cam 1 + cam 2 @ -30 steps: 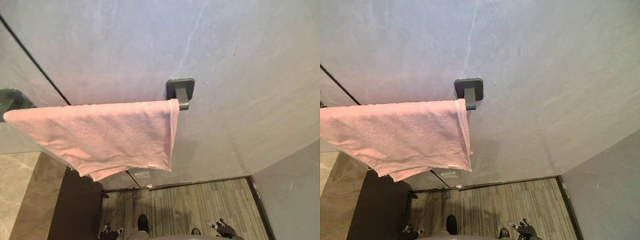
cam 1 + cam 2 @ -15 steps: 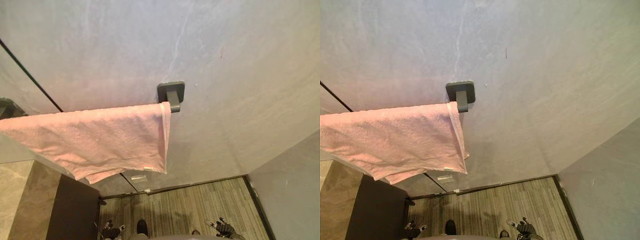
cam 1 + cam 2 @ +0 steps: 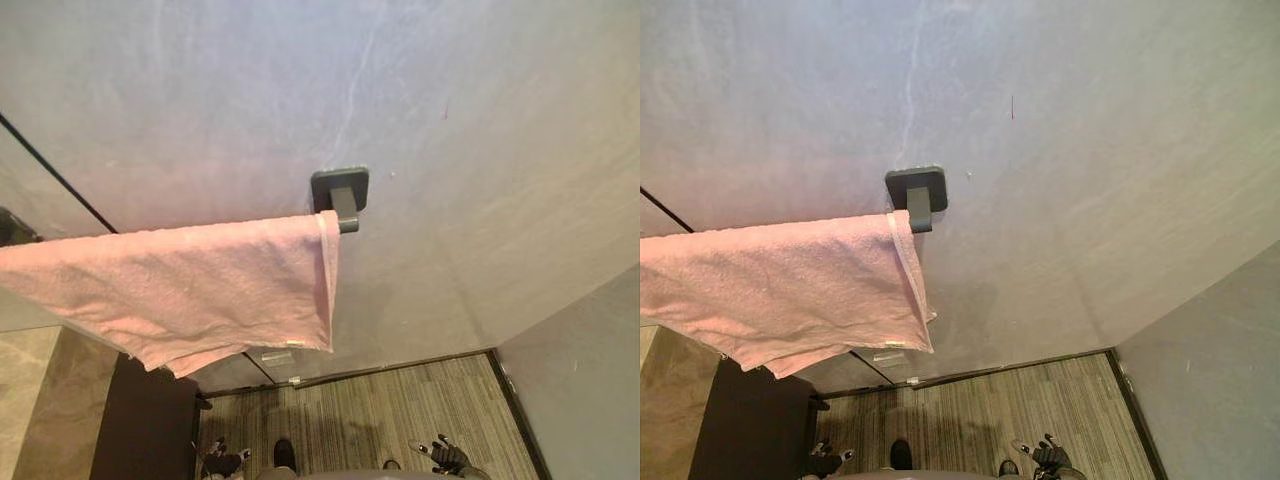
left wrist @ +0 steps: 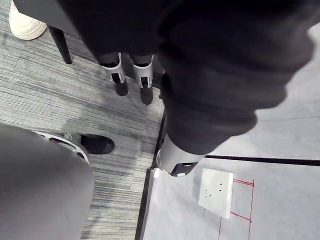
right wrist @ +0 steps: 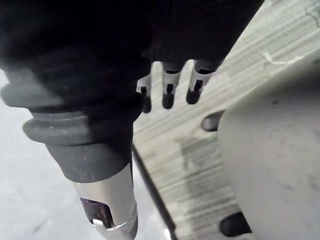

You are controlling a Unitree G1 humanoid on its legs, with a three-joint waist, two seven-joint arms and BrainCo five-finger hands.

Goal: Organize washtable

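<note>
Since the pink towel (image 3: 190,290) drapes to the towel bar's (image 3: 343,205) bracket end, left hand (image 4: 117,70) and right hand (image 5: 167,92) hang slack, seemingly empty.

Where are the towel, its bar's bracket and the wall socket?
towel (image 3: 190,295), left eye view, middle of the hanging pink cloth.
bracket (image 3: 338,181), left eye view, its dark square wall plate.
socket (image 4: 216,192), left wrist view, centre of its white face.
</note>
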